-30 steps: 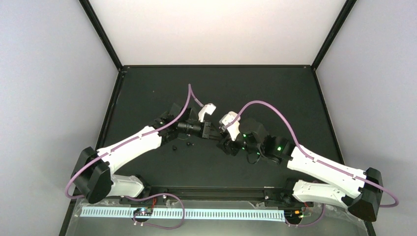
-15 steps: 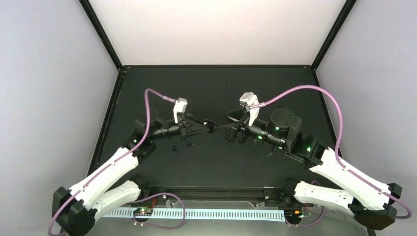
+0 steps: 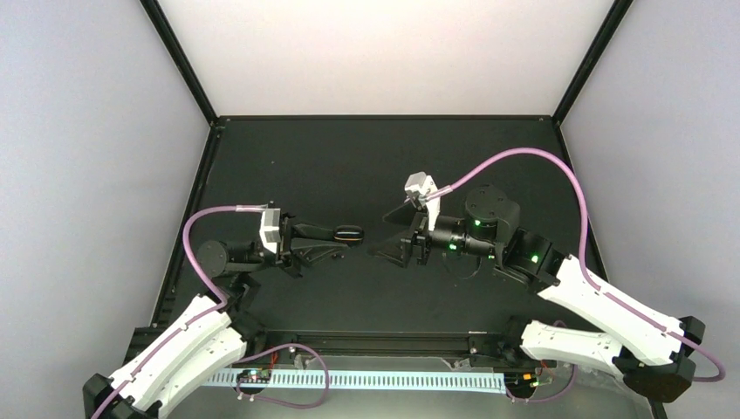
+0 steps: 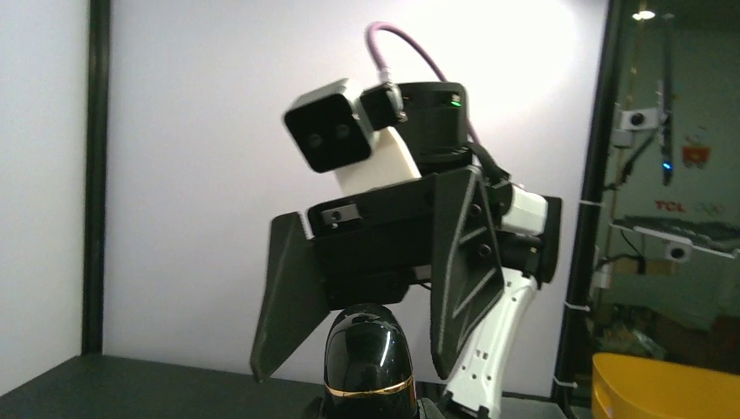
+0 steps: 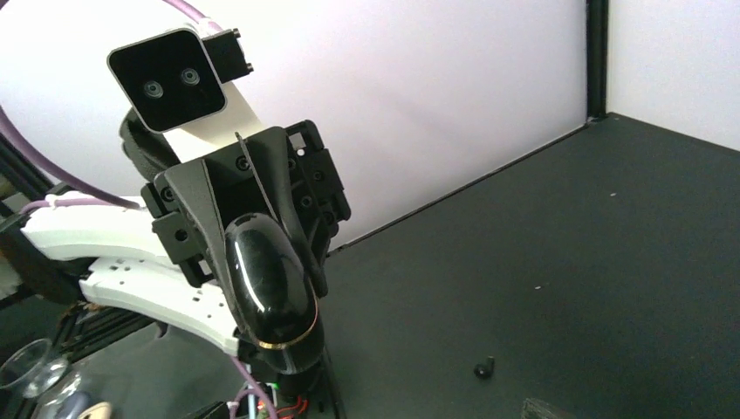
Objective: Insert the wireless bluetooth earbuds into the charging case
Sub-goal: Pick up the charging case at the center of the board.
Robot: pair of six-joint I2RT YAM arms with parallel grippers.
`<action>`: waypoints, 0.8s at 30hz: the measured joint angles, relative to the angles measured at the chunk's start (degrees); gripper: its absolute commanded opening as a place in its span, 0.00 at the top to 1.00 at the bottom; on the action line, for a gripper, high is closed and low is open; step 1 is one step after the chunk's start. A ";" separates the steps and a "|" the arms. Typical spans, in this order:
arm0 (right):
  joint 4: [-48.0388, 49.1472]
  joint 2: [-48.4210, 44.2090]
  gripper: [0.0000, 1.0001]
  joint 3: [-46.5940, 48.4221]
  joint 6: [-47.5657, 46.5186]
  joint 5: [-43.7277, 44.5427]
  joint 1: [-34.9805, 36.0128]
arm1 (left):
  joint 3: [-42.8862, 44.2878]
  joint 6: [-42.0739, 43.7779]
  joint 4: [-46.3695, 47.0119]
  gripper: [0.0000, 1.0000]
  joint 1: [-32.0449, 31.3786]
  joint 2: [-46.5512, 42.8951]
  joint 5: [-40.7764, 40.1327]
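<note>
The charging case (image 5: 269, 288), a glossy black oval shell ringed by a thin gold band near one end, looks closed. It is clamped lengthwise in the left gripper (image 3: 342, 234), clear of the table (image 5: 611, 262), with its rounded end jutting out past the fingers. One of the wireless bluetooth earbuds (image 5: 483, 369), a tiny black bud, lies on the dark tabletop well apart from the case. The second cannot be made out.
</note>
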 measured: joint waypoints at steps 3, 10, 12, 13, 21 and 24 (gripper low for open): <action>-0.55 0.57 0.11 0.94 -0.79 -1.79 0.00 | 0.02 0.52 2.47 0.98 -0.37 0.85 2.78; -1.90 2.12 0.11 3.30 -1.62 -3.63 0.00 | 0.02 2.47 4.17 0.99 -2.86 2.38 6.16; -2.29 2.51 0.11 3.80 -1.62 -3.74 0.04 | 0.02 3.78 4.00 0.98 -3.52 2.36 6.16; -2.34 2.54 0.11 3.87 -1.60 -3.74 0.09 | 0.02 4.39 3.98 0.98 -3.69 2.36 6.14; -2.84 2.21 0.11 4.11 -1.18 -1.62 0.35 | 0.07 8.55 1.33 0.98 -5.35 2.29 5.09; -2.23 1.55 0.11 4.17 -0.81 1.29 0.28 | 0.07 9.55 0.00 0.98 -6.19 2.27 5.31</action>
